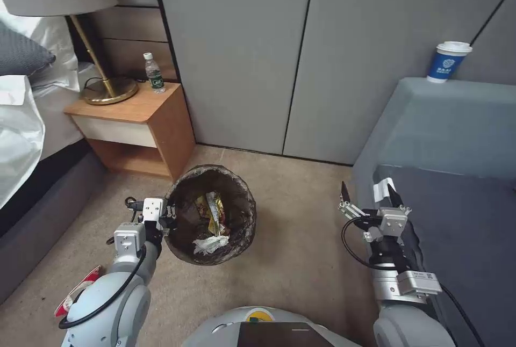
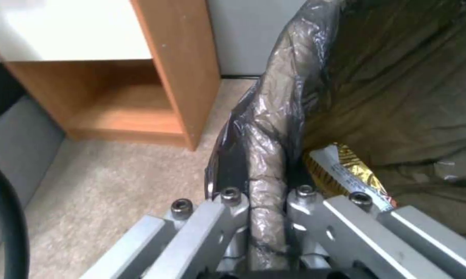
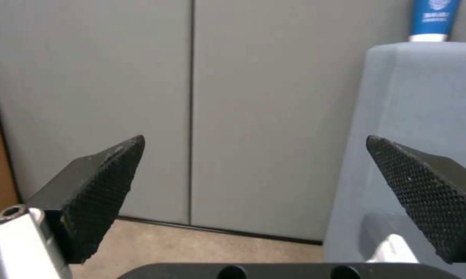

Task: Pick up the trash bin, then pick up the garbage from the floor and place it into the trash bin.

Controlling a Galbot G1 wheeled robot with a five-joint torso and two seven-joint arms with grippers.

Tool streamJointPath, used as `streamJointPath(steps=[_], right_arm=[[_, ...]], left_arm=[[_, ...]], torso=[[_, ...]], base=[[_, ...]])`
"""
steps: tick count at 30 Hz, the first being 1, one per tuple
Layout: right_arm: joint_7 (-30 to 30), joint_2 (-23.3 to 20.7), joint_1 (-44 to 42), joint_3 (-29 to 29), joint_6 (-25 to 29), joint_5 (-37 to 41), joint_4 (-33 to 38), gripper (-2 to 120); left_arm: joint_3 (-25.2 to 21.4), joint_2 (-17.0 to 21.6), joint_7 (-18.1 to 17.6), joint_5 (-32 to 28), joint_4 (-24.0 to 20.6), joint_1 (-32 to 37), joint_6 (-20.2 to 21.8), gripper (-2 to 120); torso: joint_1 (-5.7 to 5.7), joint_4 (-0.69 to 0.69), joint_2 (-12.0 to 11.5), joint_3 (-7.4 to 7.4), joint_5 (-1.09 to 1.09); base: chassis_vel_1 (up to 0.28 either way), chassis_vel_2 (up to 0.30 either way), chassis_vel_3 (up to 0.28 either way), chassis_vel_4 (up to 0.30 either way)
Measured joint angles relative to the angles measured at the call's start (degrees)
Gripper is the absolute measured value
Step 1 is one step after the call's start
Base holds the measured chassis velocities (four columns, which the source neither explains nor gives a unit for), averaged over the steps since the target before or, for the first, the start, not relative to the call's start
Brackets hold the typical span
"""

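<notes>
The grey sofa (image 1: 446, 121) fills the right of the head view, and a wooden nightstand (image 1: 137, 127) stands at upper left. Lower centre above the carpet (image 1: 301, 239), the trash bin (image 1: 210, 214) holds a yellow snack wrapper (image 1: 214, 211) and a white tissue (image 1: 210, 243). The left gripper (image 1: 170, 217) is clamped on its bag-covered rim. The right gripper (image 1: 370, 194) hovers beside the sofa, fingers (image 3: 96, 193) spread wide, holding nothing.

A dark brown-black bag lines the trash bin (image 1: 183, 250), holding a yellow wrapper (image 1: 214, 212) and white tissue (image 1: 210, 244).
</notes>
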Motion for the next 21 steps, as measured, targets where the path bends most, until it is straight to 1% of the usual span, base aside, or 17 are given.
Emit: streamJointPath(steps=[21], right_arm=[[0.1,0.0,0.0,-0.1,0.1,0.0,-0.4,100]], left_arm=[[-0.1,-0.1,0.1,0.2,0.1,-0.1,-0.2,2]], torso=[[0.00,0.00,0.0,0.00,0.00]], base=[[0.066,0.066,0.065,0.070]])
